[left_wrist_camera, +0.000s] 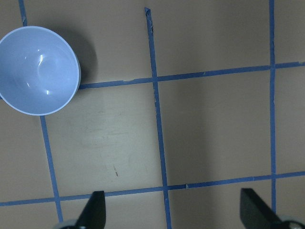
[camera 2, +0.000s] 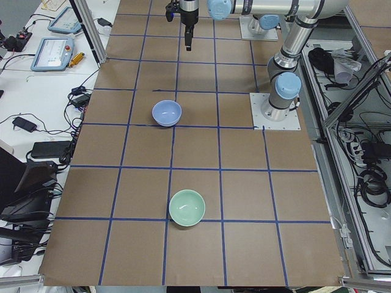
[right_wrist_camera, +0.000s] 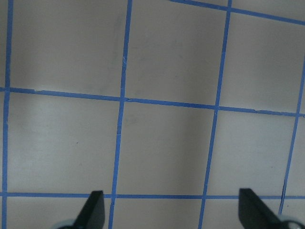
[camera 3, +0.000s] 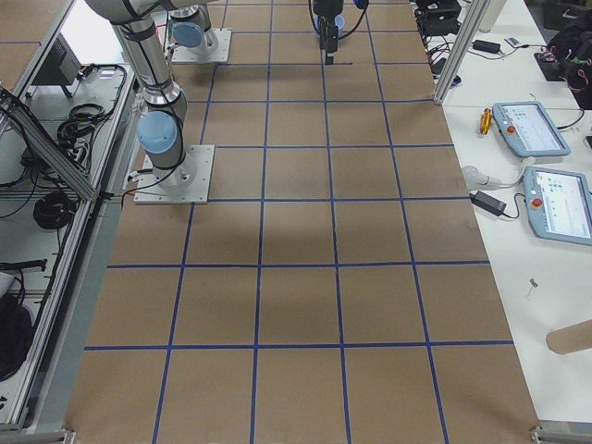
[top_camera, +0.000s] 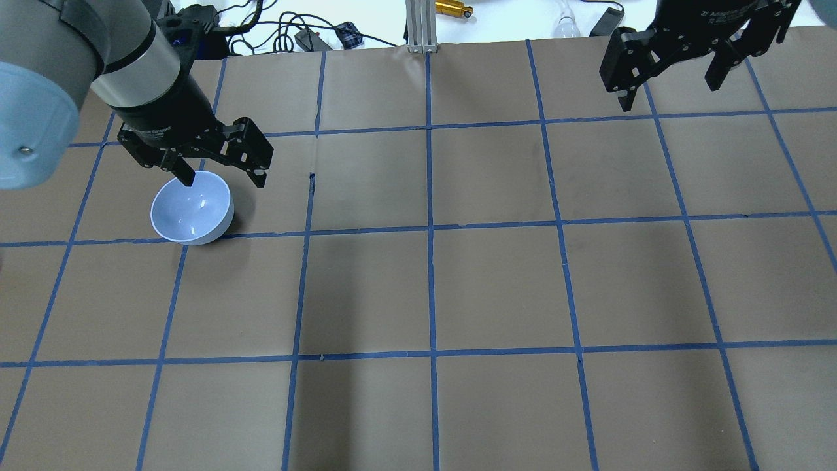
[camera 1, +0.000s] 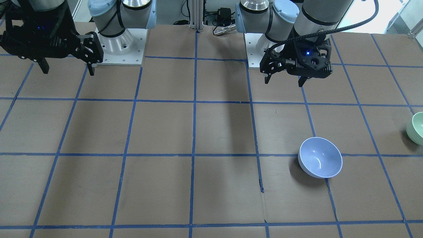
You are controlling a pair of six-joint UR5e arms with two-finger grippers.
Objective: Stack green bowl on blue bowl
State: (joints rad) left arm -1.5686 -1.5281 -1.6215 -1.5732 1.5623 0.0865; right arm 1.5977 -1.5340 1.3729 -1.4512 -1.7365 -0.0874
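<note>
The blue bowl [camera 1: 320, 157] stands upright and empty on the brown table; it also shows in the overhead view [top_camera: 193, 208], the left side view [camera 2: 167, 113] and the left wrist view [left_wrist_camera: 39, 70]. The green bowl [camera 2: 187, 207] stands upright near the table's left end, about two squares from the blue bowl. It is cut by the front view's right edge [camera 1: 417, 128] and is out of the overhead view. My left gripper [top_camera: 224, 181] hangs open and empty, high above the table near the blue bowl. My right gripper [top_camera: 669, 91] is open and empty, high over the far right.
The table [top_camera: 497, 288] is brown with a blue tape grid. The arm bases [camera 1: 120, 46] are bolted along the robot's edge. Cables and a metal post [top_camera: 418, 26] lie past the far edge. A bench with tablets [camera 3: 532, 129] stands along the far edge.
</note>
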